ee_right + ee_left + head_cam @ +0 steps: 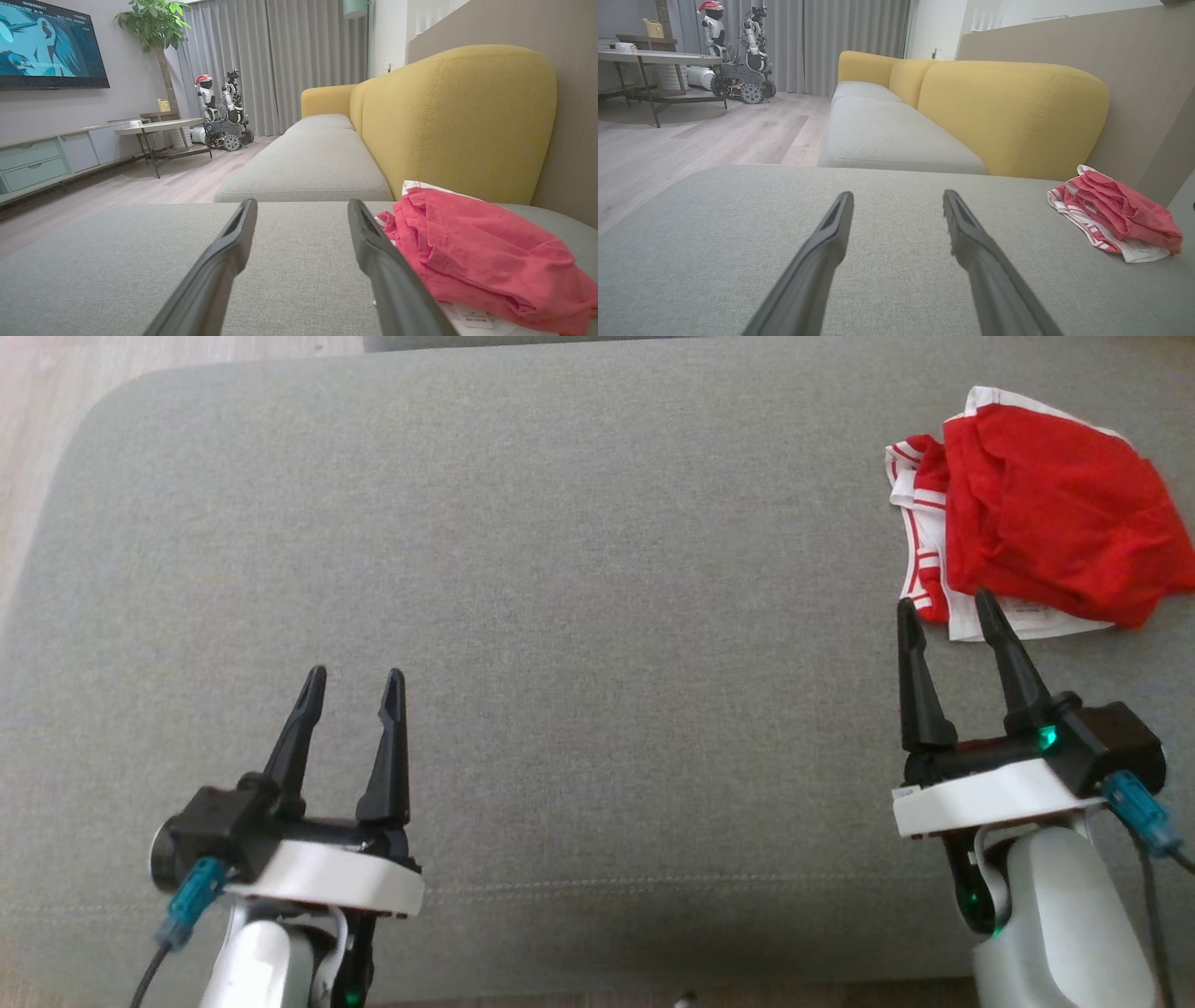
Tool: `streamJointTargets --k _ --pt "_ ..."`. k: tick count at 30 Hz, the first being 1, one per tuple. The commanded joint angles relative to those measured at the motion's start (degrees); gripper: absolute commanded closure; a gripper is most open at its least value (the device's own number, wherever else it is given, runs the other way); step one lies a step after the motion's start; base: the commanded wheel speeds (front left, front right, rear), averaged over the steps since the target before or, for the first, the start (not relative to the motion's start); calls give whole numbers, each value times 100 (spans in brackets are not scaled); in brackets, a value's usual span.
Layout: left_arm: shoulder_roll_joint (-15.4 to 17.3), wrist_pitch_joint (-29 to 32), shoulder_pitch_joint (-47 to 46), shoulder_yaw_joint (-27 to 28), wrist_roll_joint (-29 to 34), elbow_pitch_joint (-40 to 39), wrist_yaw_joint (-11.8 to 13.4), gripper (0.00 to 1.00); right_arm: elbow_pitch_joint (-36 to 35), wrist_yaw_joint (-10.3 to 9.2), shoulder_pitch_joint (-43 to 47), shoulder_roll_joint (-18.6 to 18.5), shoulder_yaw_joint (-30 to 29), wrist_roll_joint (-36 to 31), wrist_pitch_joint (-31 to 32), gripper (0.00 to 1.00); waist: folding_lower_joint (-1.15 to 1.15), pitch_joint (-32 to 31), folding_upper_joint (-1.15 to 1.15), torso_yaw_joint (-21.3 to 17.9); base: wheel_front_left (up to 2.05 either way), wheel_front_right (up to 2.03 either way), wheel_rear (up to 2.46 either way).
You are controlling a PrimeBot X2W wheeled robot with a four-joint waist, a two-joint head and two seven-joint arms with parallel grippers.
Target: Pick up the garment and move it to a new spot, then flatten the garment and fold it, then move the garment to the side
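The garment (1046, 513) lies bunched at the cushion's (560, 569) right edge, either awaiting folding or already set aside. We hold our left gripper (357, 672) and right gripper (944, 598) wide, empty.

A living room. A grey seat cushion (597, 569) spreads across the foreground. Right of centre, a sofa with a yellow back (458, 121) runs toward grey curtains (280, 56) at top centre. Pale wood floor (154, 186) lies at left. Upper left: a lit television (46, 42) on a grey wall, a potted plant (154, 23), a low cabinet (32, 163) with 2 drawers showing, and a table (159, 126).
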Motion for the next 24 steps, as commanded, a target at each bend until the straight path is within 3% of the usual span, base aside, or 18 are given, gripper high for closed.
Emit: streamJointTargets --k 1,17,18,24 --pt "43 -29 -99 206 -1 -220 -14 0 -201 20 -55 49 158 69 -65 0 0 -6 0 -3 0 0 0" --pt "43 -29 12 300 -230 -289 -18 0 -215 20 -4 49 201 141 -65 0 0 -107 0 -46 0 0 0" --pt "-3 0 120 65 -200 -42 -45 100 19 0 6 2 32 138 2 100 0 -108 0 -47 0 0 0" --pt "-4 31 247 40 -363 309 -48 100 334 0 186 -1 21 318 41 100 0 -120 0 -52 0 0 0"
